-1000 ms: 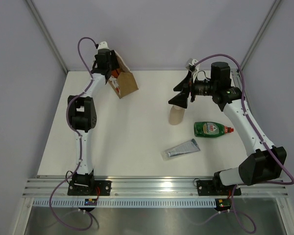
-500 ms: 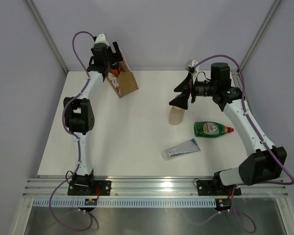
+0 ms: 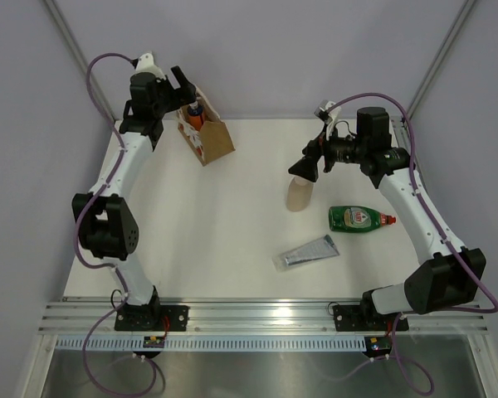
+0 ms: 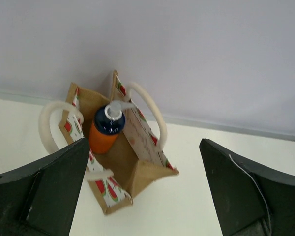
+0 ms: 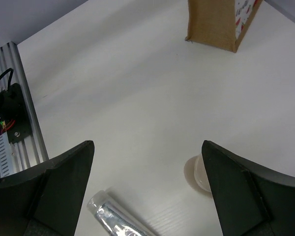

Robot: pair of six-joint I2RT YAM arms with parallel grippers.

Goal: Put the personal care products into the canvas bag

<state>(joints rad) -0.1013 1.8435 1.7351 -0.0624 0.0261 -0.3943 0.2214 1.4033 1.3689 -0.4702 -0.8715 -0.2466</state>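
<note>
- Orange bottle (image 4: 102,137) stands upright inside the canvas bag (image 4: 137,169) at the far left of the table (image 3: 232,215).
- The other three products are out on the right. The beige pump bottle (image 3: 299,196) is upright, the green squeeze bottle (image 3: 357,219) is on its side, and the silver tube (image 3: 307,252) lies flat nearest the arms.
- Left gripper (image 3: 181,87): jaws wide apart, empty, above and in front of the bag.
- Right gripper (image 3: 307,162): jaws wide apart, empty, just over the pump bottle, which sits off toward one finger in the wrist view.
- Handling, my guess: the pump bottle looks like light, stiff, smooth plastic and tall enough to tip. Grip the round body mid-height, below the pump head.
- The tube looks soft and low, so pinch it across its width. The green bottle may roll.
- Versus a second ago: the left gripper was down at the bag and has since lifted clear, leaving the orange bottle behind. The right gripper has shifted slightly. The loose products haven't moved.
</note>
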